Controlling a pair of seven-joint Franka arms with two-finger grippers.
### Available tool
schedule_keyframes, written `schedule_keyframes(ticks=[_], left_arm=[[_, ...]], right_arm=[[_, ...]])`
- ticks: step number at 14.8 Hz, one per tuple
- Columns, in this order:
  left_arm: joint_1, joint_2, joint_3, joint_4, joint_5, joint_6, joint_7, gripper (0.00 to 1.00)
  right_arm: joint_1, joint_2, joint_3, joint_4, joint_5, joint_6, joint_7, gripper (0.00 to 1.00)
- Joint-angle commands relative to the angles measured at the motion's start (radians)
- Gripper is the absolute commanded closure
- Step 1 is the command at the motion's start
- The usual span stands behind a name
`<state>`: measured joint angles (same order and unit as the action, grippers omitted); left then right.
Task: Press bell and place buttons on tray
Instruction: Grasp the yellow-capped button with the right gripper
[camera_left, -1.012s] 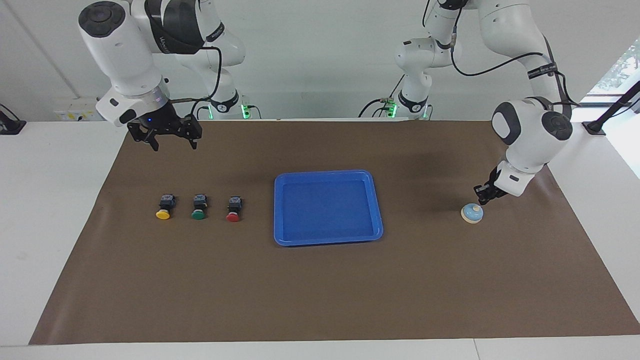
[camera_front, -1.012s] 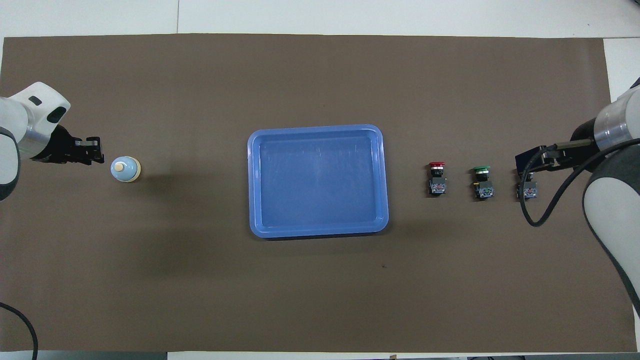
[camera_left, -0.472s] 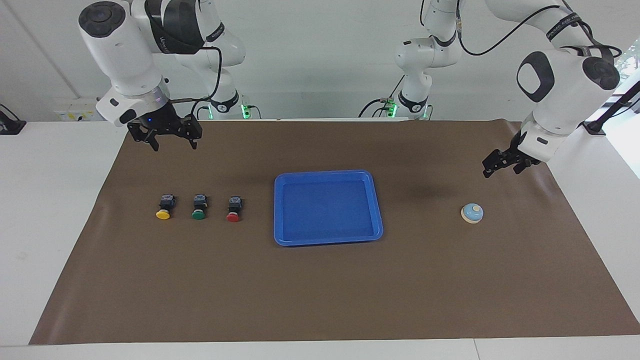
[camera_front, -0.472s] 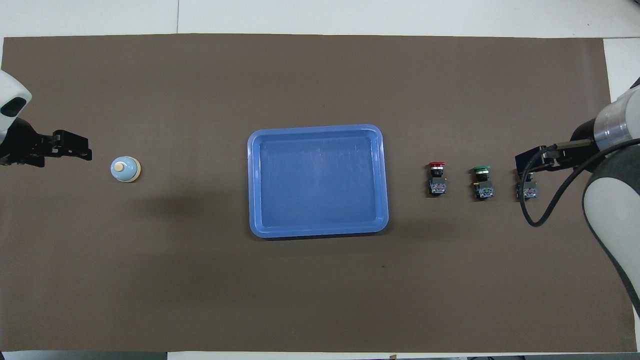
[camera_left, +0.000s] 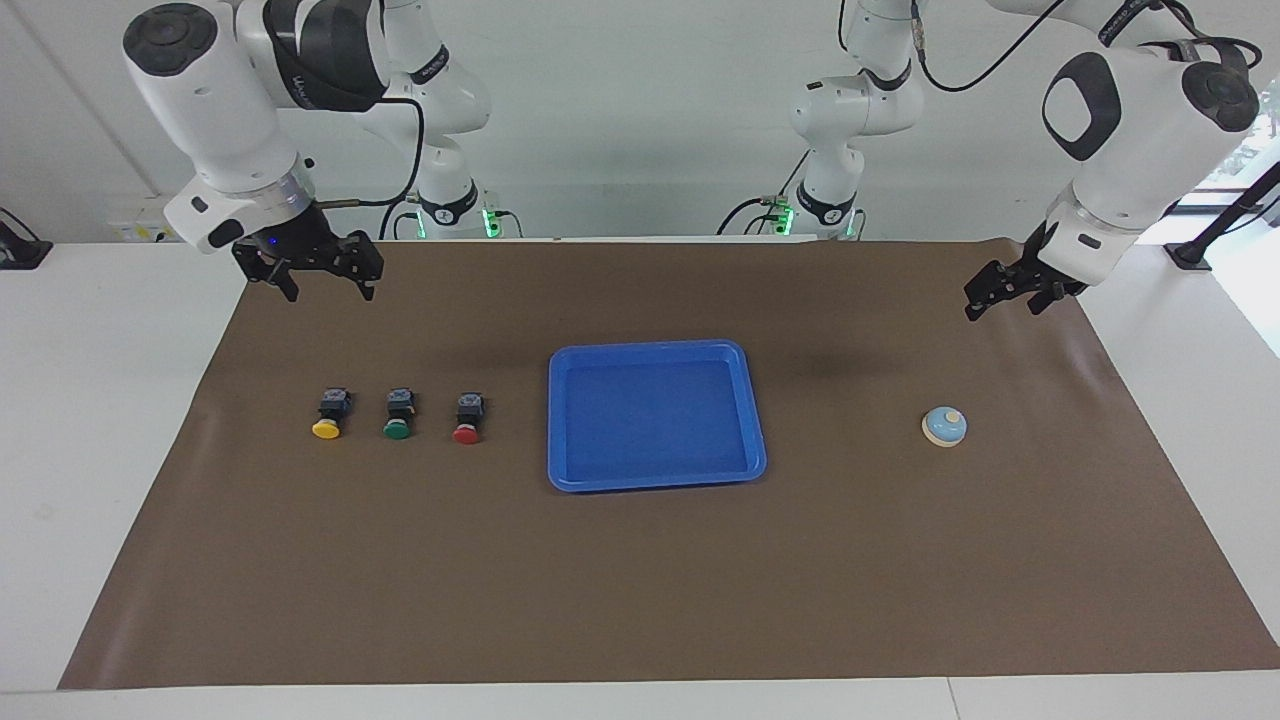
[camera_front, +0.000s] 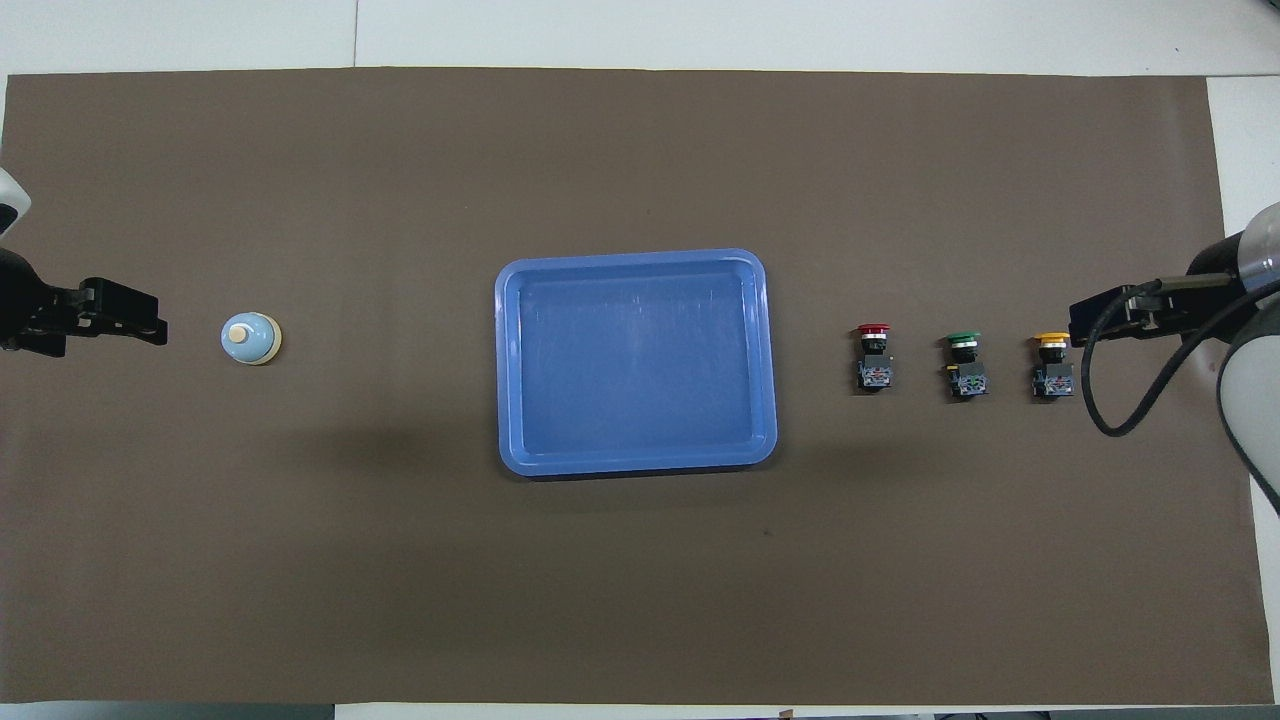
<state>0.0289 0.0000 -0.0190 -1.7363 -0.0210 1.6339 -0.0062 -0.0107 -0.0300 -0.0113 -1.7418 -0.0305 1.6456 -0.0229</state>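
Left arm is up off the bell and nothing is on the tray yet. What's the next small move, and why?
Probably bring the right gripper down over the yellow button, the one closest to it. All three buttons sit on the mat beside the tray, which holds nothing, and the right gripper's fingers are open. The left gripper hangs clear of the bell.

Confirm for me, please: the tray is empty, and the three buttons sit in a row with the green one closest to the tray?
Not quite. The tray is empty and the buttons do sit in a row, but the red button is the one closest to it; the green button is in the middle and the yellow button at the end. The facing view shows this.
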Motion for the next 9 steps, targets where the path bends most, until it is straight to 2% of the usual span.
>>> schedule_keyframes(ticks=[1,3,7,9], left_arm=[[-0.014,-0.029,0.001,-0.014,0.006,-0.019,-0.003,0.00],[-0.021,-0.031,0.001,-0.017,0.006,-0.031,0.002,0.00],[-0.035,-0.035,0.007,0.020,0.018,-0.103,0.005,0.00],[-0.026,-0.044,0.011,0.020,0.018,-0.114,0.005,0.00]], right_arm=[[-0.085,0.013,0.010,-0.091,0.001,0.115,-0.086,0.00],[-0.116,0.062,0.010,-0.103,0.001,0.175,-0.104,0.00],[-0.160,0.093,0.008,-0.281,0.000,0.468,-0.157,0.00],[-0.160,0.119,0.010,-0.303,0.000,0.522,-0.157,0.00]])
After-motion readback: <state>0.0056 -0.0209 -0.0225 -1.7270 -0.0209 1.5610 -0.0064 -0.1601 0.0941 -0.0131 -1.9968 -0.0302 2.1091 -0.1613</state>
